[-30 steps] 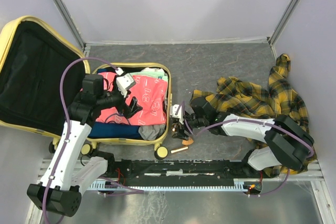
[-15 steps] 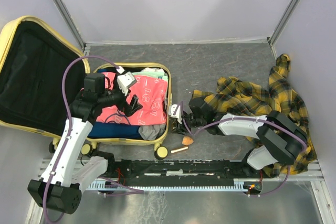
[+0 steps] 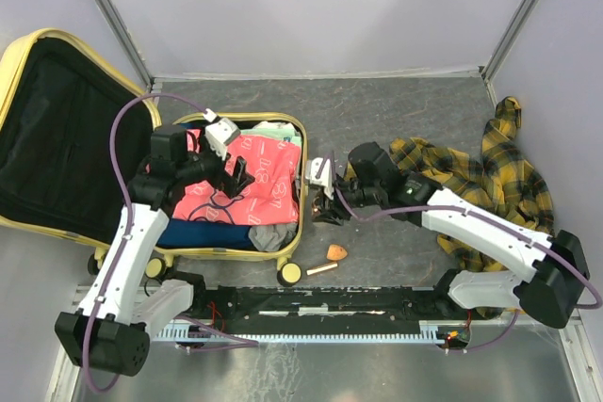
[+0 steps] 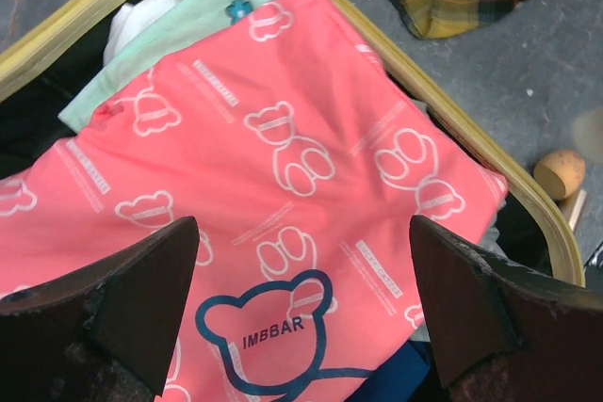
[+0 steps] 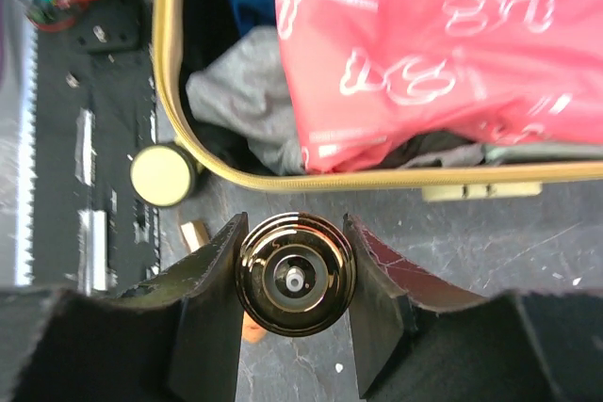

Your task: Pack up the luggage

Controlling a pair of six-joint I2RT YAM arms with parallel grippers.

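The luggage [image 3: 57, 129] lies open at the left, pale yellow with a black-lined lid, its tub full of clothes. A pink bear-print cloth [image 4: 283, 138] lies on top. My left gripper [image 4: 306, 270] hangs open over that cloth with nothing between its fingers; in the top view the left gripper [image 3: 236, 176] is above the tub's middle. My right gripper [image 5: 295, 275] is shut on a dark glossy round bottle [image 5: 295, 273], held above the floor just outside the luggage rim [image 5: 377, 176]. From above, the right gripper [image 3: 325, 204] is beside the tub's right edge.
A yellow plaid shirt [image 3: 471, 181] lies crumpled on the grey floor at the right. An orange egg-shaped piece [image 3: 336, 252] and a small wooden stick [image 3: 321, 269] lie by the luggage's front wheel [image 3: 289, 273]. Grey walls close in the floor.
My right gripper has closed on the dark bottle and lifted it nearly straight up from beside the orange piece. The left arm has shifted slightly toward the back.
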